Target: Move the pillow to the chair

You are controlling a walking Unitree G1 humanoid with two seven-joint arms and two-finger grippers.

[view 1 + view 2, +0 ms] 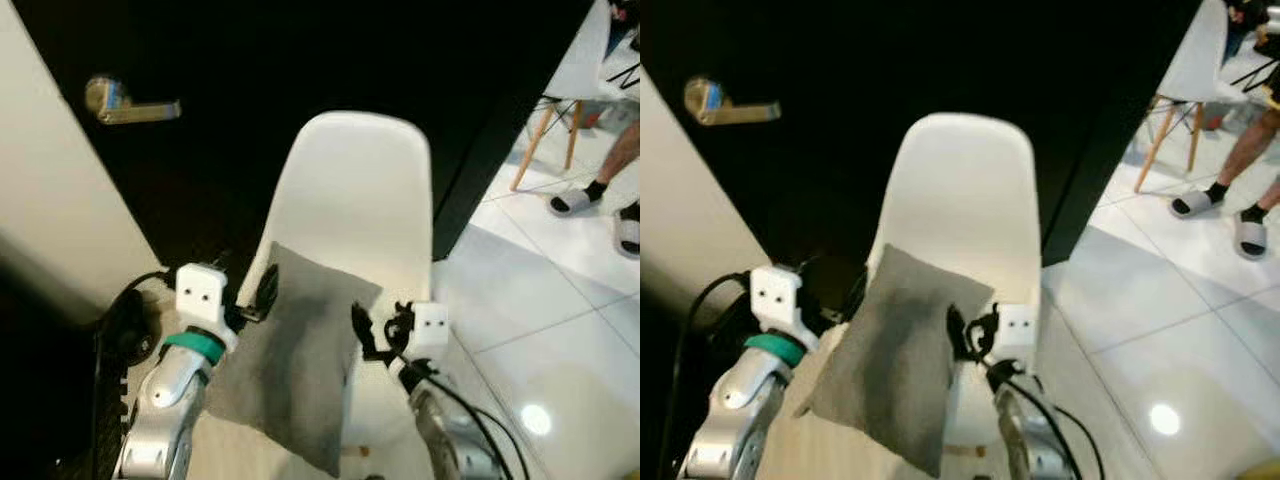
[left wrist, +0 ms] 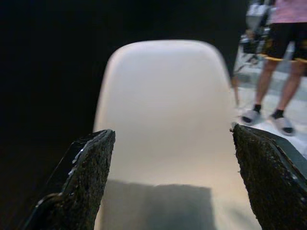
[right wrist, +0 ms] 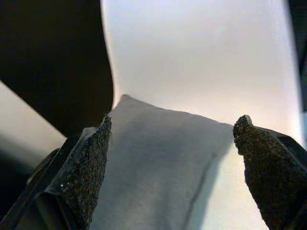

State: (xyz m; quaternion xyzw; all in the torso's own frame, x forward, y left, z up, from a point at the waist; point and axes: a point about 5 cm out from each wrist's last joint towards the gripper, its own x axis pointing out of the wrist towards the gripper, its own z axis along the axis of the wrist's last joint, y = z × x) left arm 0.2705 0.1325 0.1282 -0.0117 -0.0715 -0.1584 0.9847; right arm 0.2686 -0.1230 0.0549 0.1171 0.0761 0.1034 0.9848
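The soft, light grey pillow (image 1: pixel 300 365) sags on the chair (image 1: pixel 360 200) between both released end effectors, best pinched by its edges.

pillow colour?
Plain grey pillow, no pattern; clearest in the left eye view.

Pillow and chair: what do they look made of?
The grey square pillow looks like matte woven fabric with a seam along its edge, softly stuffed since it sags. The white moulded chair looks like smooth, slightly glossy plastic, a one-piece curved shell; its legs are hidden.
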